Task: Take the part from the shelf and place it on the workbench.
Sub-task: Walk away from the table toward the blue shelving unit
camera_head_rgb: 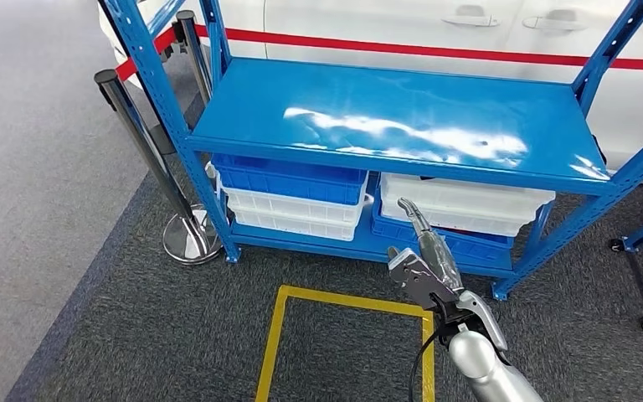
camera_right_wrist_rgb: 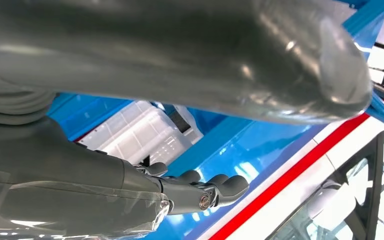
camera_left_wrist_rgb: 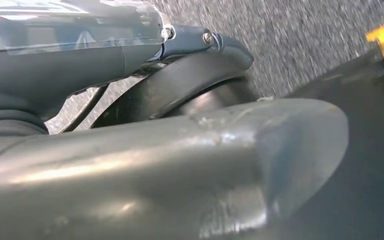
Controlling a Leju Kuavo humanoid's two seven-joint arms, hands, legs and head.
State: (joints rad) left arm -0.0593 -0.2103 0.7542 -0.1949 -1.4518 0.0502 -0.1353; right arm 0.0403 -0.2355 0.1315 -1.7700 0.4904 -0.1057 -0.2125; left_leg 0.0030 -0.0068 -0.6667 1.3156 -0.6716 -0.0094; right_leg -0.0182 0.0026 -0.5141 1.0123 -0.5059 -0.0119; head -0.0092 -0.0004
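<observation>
Head view: a blue shelf (camera_head_rgb: pixel 402 117) stands on grey carpet, its top board bare and glossy. On the lower board sit stacked bins — a blue bin (camera_head_rgb: pixel 289 177) over white bins (camera_head_rgb: pixel 289 213) on the left side, a white bin (camera_head_rgb: pixel 460 201) over a blue one on the right. The right hand (camera_head_rgb: pixel 423 251) reaches up from below toward the lower board, in front of the right-side bins, fingers stretched out and holding nothing. A yellow floor marking (camera_head_rgb: pixel 343 335) lies just before the shelf, under the arm. A chrome post (camera_head_rgb: pixel 155 163) stands by the shelf's left leg, and a white car (camera_head_rgb: pixel 368 25) is behind a red barrier belt.

Left wrist view: the left hand (camera_left_wrist_rgb: pixel 145 165) is seen close, thick thumb over grey carpet — whether the fingers are spread or closed cannot be told.

Right wrist view: the right hand's dark fingers (camera_right_wrist_rgb: pixel 220 187) extend with a slight curl, empty, near the shelf's blue board and a white bin.

The part cannot be made out in any bin.
</observation>
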